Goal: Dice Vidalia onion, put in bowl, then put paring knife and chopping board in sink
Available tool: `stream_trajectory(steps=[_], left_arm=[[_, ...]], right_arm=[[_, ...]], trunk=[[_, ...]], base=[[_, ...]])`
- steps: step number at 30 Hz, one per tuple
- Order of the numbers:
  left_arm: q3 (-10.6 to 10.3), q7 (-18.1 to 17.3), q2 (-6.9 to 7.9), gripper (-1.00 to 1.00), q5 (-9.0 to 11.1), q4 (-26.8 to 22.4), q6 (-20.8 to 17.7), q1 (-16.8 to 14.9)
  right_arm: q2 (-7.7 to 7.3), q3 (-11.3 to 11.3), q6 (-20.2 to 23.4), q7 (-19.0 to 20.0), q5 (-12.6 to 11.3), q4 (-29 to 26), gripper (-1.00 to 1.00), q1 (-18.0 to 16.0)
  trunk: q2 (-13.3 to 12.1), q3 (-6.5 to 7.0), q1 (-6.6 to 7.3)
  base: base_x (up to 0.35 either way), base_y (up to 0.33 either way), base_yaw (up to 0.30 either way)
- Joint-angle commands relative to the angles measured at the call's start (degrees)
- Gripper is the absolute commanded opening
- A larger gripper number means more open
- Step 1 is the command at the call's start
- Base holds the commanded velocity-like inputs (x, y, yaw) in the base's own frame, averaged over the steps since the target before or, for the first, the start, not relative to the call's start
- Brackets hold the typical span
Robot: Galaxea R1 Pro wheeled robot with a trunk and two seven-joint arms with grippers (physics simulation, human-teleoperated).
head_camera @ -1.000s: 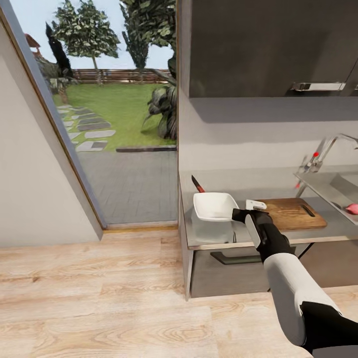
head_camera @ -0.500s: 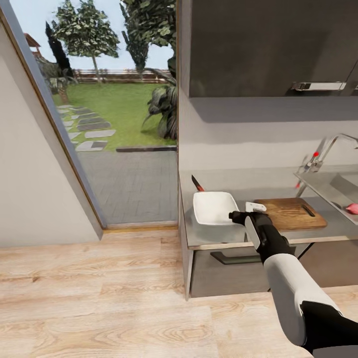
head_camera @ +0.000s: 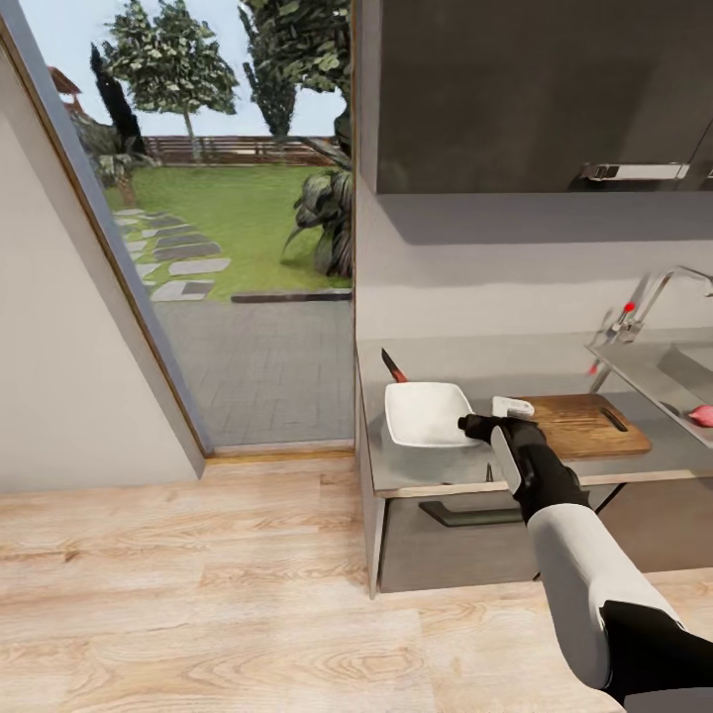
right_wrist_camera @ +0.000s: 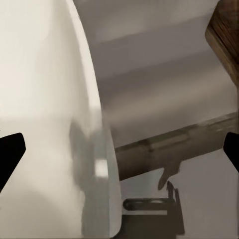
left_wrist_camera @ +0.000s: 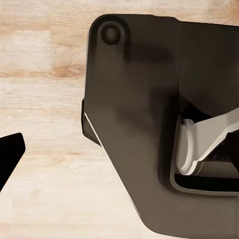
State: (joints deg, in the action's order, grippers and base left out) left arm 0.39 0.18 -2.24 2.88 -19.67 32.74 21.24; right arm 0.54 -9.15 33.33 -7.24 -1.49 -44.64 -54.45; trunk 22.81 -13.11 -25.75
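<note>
At the kitchen desk (head_camera: 436, 473), we find our right hand (head_camera: 477, 426) hovering just beside the bowl (head_camera: 428, 411), between it and the chopping board (head_camera: 584, 424); whether that hand is open or holding anything we cannot tell. The Vidalia onion (head_camera: 702, 415) lies in the sink (head_camera: 662, 371) toward the desk's right end and the paring knife (head_camera: 394, 367) rests behind the bowl near the left rear corner, so we judge the fetching of the onion not yet done, and the next move calls for a reach rightward across the board. Bare desk lies behind the board, while the front edge sits close under the wrist, and our left hand (left_wrist_camera: 11, 154) shows two dark fingertips wide apart, one of them over wooden floor (left_wrist_camera: 45, 89).
</note>
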Motion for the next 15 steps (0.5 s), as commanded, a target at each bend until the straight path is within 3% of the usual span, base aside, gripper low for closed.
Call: stream_trajectory(steps=[1, 11, 15], left_arm=[[0.0, -0.1, -0.03, 1.00, 0.3, -0.1, 0.0, 0.0], [0.0, -0.1, -0.04, 1.00, 0.3, -0.1, 0.0, 0.0], [0.0, -0.1, -0.04, 1.00, 0.3, -0.1, 0.0, 0.0]], right_arm=[[0.01, -0.1, 0.3, 0.1, -0.2, -0.8, 1.00, 0.0], [-0.14, -0.2, 0.4, 4.1, -0.1, -6.2, 1.00, 0.0], [-0.11, -0.2, 0.4, 5.0, -0.2, -7.8, 1.00, 0.0]], trunk=[[0.1, -0.10, -0.04], [0.1, -0.10, -0.04], [0.1, -0.10, -0.04]], base=[[0.000, 0.000, 0.000], [-0.001, 0.000, 0.000], [-0.158, 0.000, 0.000]])
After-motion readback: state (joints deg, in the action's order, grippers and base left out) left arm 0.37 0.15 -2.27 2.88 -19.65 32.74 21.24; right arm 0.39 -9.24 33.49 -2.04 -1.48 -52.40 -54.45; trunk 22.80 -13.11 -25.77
